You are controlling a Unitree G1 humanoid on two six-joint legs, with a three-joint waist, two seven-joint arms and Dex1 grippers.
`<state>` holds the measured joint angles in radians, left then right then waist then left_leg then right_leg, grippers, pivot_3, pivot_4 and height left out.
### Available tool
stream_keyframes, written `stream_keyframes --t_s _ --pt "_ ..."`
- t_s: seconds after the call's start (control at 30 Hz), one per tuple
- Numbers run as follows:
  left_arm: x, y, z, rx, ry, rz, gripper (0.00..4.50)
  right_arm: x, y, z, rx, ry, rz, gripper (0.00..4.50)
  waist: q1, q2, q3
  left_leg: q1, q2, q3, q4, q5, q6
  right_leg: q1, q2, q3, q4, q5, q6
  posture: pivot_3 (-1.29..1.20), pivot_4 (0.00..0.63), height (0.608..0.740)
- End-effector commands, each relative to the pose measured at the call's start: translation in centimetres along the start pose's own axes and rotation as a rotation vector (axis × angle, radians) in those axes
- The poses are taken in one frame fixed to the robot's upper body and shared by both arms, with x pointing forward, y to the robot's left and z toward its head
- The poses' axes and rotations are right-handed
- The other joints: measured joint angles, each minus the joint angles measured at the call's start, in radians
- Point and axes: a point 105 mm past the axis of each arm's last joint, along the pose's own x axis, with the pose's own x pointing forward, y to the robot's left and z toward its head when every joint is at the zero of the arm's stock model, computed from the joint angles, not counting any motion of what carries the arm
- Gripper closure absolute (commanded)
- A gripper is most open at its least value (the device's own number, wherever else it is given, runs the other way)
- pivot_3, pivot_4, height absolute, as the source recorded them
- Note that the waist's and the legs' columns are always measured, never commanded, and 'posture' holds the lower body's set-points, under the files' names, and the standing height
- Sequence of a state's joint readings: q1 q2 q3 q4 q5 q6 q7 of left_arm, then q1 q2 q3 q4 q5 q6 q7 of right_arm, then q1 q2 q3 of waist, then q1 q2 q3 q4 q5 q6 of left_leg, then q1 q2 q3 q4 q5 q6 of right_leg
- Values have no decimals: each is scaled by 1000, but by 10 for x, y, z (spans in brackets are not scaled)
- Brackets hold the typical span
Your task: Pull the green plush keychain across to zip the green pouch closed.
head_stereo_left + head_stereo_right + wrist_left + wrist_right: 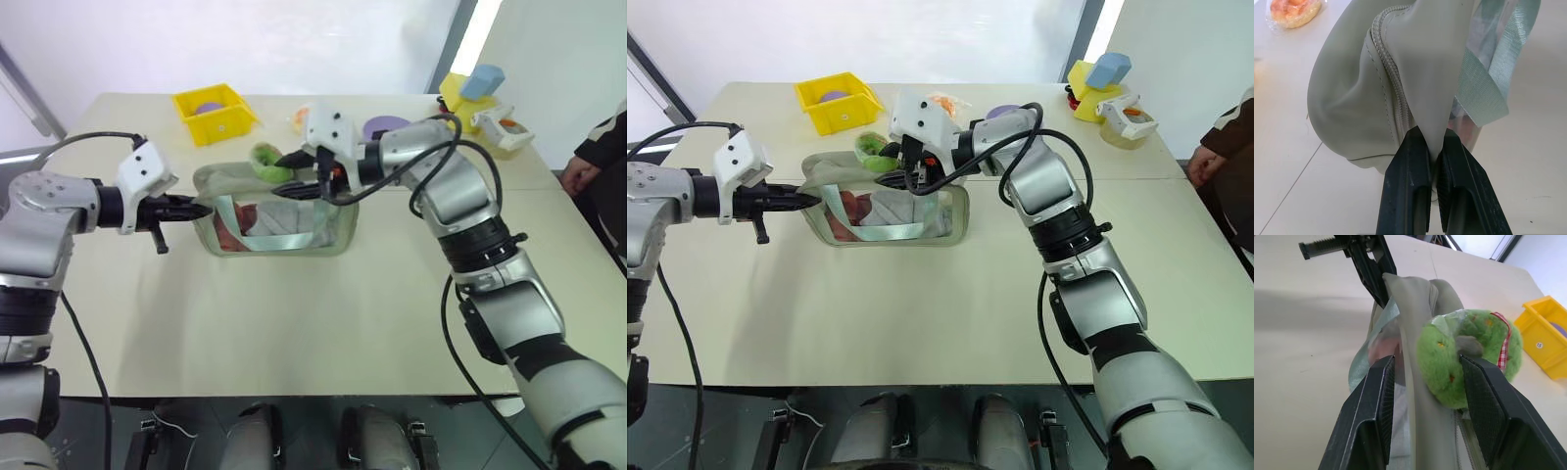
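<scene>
The green pouch (284, 233) stands on the table's middle, its clear window and mint strap (1488, 83) facing me. My left gripper (201, 209) is shut on the pouch's left end, pinching the fabric beside the zip (1393, 83). The green plush keychain (1469, 352) sits at the pouch's top edge, toward its left half. Reaching in from the right, my right gripper (279, 173) stands open. The plush and the pouch's top rim lie between its fingers (1376, 401), and the plush rests against one pad.
A yellow bin (214, 113) stands at the back left, a wrapped snack (299, 117) and a purple bowl (385, 125) behind the pouch. Yellow and blue blocks (470, 88) and a white container (505, 132) sit at the back right. A person's hand (578, 176) shows at the right edge.
</scene>
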<state>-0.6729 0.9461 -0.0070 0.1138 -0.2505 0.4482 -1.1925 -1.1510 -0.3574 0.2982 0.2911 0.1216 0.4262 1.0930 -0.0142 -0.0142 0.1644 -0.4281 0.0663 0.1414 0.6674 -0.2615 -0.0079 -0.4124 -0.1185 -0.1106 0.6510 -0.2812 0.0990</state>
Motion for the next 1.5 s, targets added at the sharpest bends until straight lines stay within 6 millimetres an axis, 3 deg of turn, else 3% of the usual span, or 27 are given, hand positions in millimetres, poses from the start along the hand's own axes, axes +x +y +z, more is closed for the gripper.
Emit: stream_keyframes --t_s 0.03,0.1,0.13,0.37,0.47,0.7,0.8,0.93,1.2,1.33,1.47,1.5 --pt "-5 2 11 35 -22 18 4500 -3 -7 21 -38 -48 -16 3117 0 0 0 0 0 0 0 0 0 0 0 0 0 0 0 0 150 739" --pt "-5 2 10 33 -23 21 4500 -5 -8 21 -25 -54 -17 4268 -1 0 0 0 0 0 0 0 0 0 0 0 0 0 0 0 150 739" --pt "-4 2 10 32 -23 20 4500 -8 -10 23 -1 -67 -24 4456 -1 0 0 0 0 0 0 0 0 0 0 0 0 0 0 0 150 739" --pt "-4 1 7 24 -18 23 4500 -47 -21 36 270 -148 -57 4456 1 0 0 0 0 0 0 0 0 0 0 0 0 0 0 0 150 739" --pt "-4 1 5 24 -11 26 4500 -79 -39 22 314 -99 -206 4456 3 0 0 0 0 0 0 0 0 0 0 0 0 0 0 0 150 739" --pt "-5 0 -1 14 -1 31 4500 -151 -59 -21 124 189 -560 4456 2 0 0 0 0 0 -1 0 0 0 0 0 -1 0 0 0 150 739" --pt "-3 0 -2 10 -2 32 4500 -168 -59 -30 73 268 -650 4456 1 0 0 0 0 1 -1 0 0 0 0 0 -1 0 0 0 150 739" --pt "5 -3 0 1 -17 29 4500 -158 -42 -53 53 305 -674 4456 3 0 0 1 0 0 -1 0 0 0 0 0 -1 0 0 0 150 739" --pt "14 -11 -1 -18 -30 24 4500 -73 29 -130 338 283 -540 4456 4 -2 -2 1 -1 0 0 0 0 2 -1 0 -1 0 0 0 150 739" --pt "14 -12 -1 -20 -30 28 4500 -70 38 -149 287 358 -506 4456 5 -2 -2 2 -1 -2 0 0 0 4 -1 -1 -2 0 0 0 150 739" --pt "15 -13 0 -28 -41 29 4500 -69 40 -153 298 363 -472 4456 3 -2 -2 3 -1 -2 0 0 0 4 0 -1 -2 0 0 0 150 739" --pt "15 -12 1 -28 -46 36 4131 -69 39 -149 312 344 -463 4150 4 -2 -2 3 -1 -2 0 0 0 4 0 -1 -2 0 0 0 150 739"
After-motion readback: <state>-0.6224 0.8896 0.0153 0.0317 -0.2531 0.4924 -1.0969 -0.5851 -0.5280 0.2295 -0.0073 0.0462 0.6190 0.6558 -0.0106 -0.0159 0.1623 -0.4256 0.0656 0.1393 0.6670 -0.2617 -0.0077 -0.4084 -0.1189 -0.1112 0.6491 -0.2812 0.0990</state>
